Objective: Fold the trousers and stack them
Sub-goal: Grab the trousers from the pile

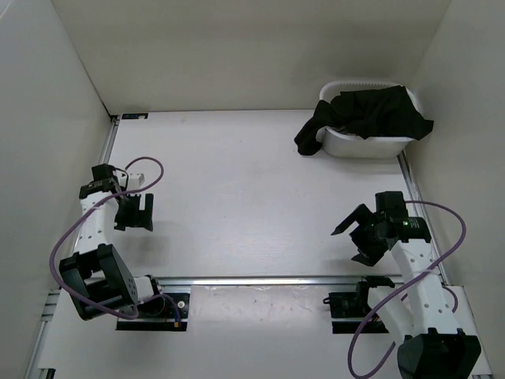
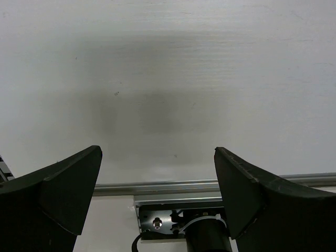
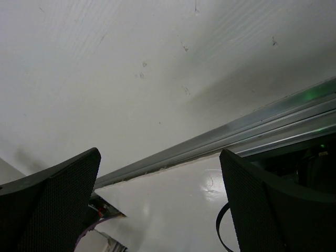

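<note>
The black trousers [image 1: 371, 114] lie bunched in a white basket [image 1: 355, 144] at the table's far right corner, with one part hanging over the basket's left rim onto the table. My left gripper [image 1: 134, 212] hovers open near the left edge, far from the trousers. Over the near right of the table my right gripper [image 1: 351, 237] is open too, well short of the basket. In the left wrist view the left gripper [image 2: 157, 157] has nothing between its fingers, only bare table. The right wrist view shows the right gripper [image 3: 160, 160] just as empty, above the metal rail [image 3: 247, 128].
White walls close the table at the back and both sides. A metal rail [image 1: 276, 279] runs across the near edge in front of the arm bases. Purple cables [image 1: 63, 245] loop beside each arm.
</note>
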Controlling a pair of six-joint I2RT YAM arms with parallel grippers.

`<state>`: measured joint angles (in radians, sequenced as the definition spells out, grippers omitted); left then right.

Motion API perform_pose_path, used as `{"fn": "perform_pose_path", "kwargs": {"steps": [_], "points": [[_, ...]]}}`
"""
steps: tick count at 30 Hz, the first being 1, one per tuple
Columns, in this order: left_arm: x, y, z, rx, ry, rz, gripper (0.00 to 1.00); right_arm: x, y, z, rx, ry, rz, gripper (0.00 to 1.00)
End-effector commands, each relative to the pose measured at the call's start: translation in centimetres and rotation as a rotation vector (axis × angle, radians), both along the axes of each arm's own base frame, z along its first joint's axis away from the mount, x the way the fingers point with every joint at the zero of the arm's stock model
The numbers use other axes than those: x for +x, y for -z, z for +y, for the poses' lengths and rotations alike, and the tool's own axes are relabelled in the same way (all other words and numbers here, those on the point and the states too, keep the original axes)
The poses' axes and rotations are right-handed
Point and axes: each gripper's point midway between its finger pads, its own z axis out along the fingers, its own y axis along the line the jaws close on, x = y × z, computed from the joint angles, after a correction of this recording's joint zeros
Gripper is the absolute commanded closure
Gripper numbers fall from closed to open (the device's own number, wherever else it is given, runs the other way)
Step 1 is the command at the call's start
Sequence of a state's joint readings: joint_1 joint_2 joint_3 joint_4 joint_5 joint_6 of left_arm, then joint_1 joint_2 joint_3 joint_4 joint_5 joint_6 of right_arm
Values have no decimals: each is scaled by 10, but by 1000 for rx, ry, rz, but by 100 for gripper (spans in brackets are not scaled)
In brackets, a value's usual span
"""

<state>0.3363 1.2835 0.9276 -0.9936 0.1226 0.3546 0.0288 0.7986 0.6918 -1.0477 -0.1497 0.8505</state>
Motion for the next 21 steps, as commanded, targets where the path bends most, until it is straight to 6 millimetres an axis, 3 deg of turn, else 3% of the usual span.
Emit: {"fn": "perform_pose_path", "kwargs": {"steps": [1, 3, 4, 6, 7, 8, 10, 11, 13, 14, 15, 16, 17, 19, 21], "points": [[4, -5, -2, 3, 18, -39, 0, 23, -27, -10, -78, -39, -121, 1], [4, -5, -2, 3, 18, -39, 0, 46, -49, -18, -152, -125, -202, 1], [4, -5, -2, 3, 18, -39, 0, 71, -89, -28, -222, -128, -317, 1], [9, -9, 0, 7, 19, -49, 0, 99, -115, -49, -374, -192, -331, 1], [11, -7, 0, 6, 19, -47, 0, 122, -166, -63, -462, -154, -432, 1], [18, -15, 2, 12, 10, -71, 0, 147, -172, -76, -538, -150, -403, 1], [24, -16, 4, 9, 1, -70, 0, 179, -207, -99, -693, -156, -436, 1], [30, -20, 1, -15, -3, -83, 0, 217, -236, -105, -730, -131, -496, 1], [34, -20, -3, -46, -8, -86, 0, 253, -259, -117, -771, -107, -540, 1], [39, -22, -8, -66, 8, -98, 0, 286, -269, -133, -781, -71, -562, 1], [43, -27, -8, -66, -4, -110, 0, 303, -242, -130, -754, -109, -511, 1], [43, -27, -8, -66, -4, -111, 0, 322, -270, -133, -741, -82, -604, 1], [46, -30, -7, -62, -3, -122, 0, 351, -241, -143, -707, -84, -567, 1], [48, -34, -6, -62, -11, -132, 0, 377, -231, -146, -634, -46, -599, 1], [49, -34, -9, -63, -2, -132, 0, 409, -203, -147, -561, -36, -632, 1]]}}
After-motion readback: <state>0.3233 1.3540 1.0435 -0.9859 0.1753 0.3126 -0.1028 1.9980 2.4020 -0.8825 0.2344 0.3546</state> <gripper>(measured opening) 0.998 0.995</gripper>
